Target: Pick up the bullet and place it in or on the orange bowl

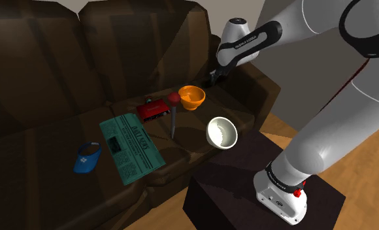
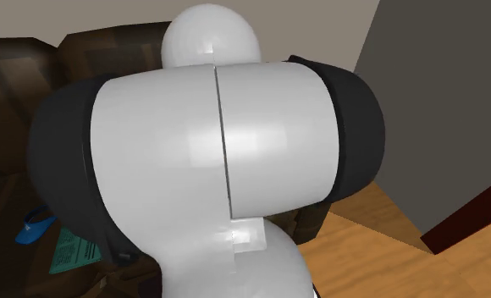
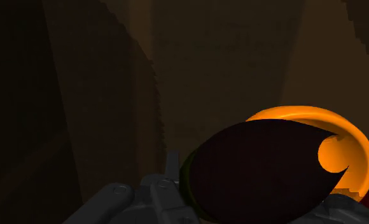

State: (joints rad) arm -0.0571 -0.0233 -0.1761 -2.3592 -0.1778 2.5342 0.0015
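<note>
The dark stand (image 1: 247,189) is nearest, with the white arm (image 1: 325,124) rising from it. Just left of it, at the seat edge of the brown sofa (image 1: 44,72), a white bowl (image 1: 222,132) lies tilted. Farther left on the seat are a green newspaper (image 1: 131,149), its headline too small to read, and a blue visor (image 1: 87,159). Beyond the paper stand a stick with a red knob (image 1: 174,99) and a red box (image 1: 153,110). Right of them sits the orange bowl (image 1: 191,98).

The gripper (image 1: 213,77) hangs in the air just above the bowl's far right rim. In the wrist view the bullet (image 3: 259,172) is clasped between the fingers (image 3: 161,194). Its long axis runs across from one finger to the other. The blunt end is at one finger, with a faint green edge there. The pointed tip reaches the other finger, in front of the bowl's orange rim. It looks smooth, plump and almost black, shaped like an egg drawn out to a tip.

White lettering on the arm's dark wrist band (image 1: 247,44) appears to read FRANKA EMIKA.
</note>
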